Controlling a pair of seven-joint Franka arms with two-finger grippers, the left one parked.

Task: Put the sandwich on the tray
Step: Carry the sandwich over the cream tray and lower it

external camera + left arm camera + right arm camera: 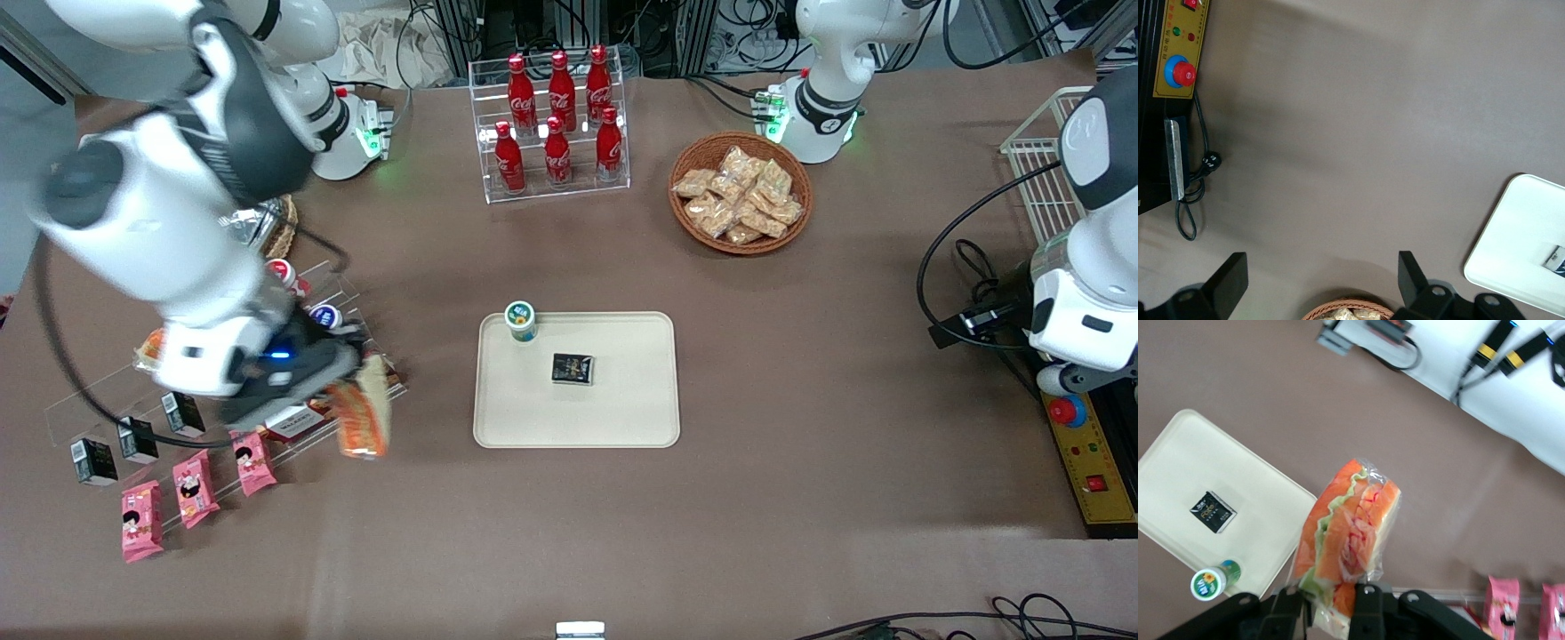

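My pincer (342,396) grips the wrapped sandwich (364,415), fingers (1367,605) clamped on its upper end, lifted above the brown table (800,373) beside the clear rack (98,404), apart from the tray (622,418) holding a small cup (520,321) and dark packet (573,369).

The right arm reaches out from its base over the working arm's end of the worktop, its white forearm slanting down toward the front camera and ending in a dark wrist with a small blue light. The pincer (356,391) hangs above the worktop, clear of it, pointing down and slightly sideways. Its two black fingers (1367,603) are clamped on the upper end of the sandwich (1348,543), which juts out past the fingertips.
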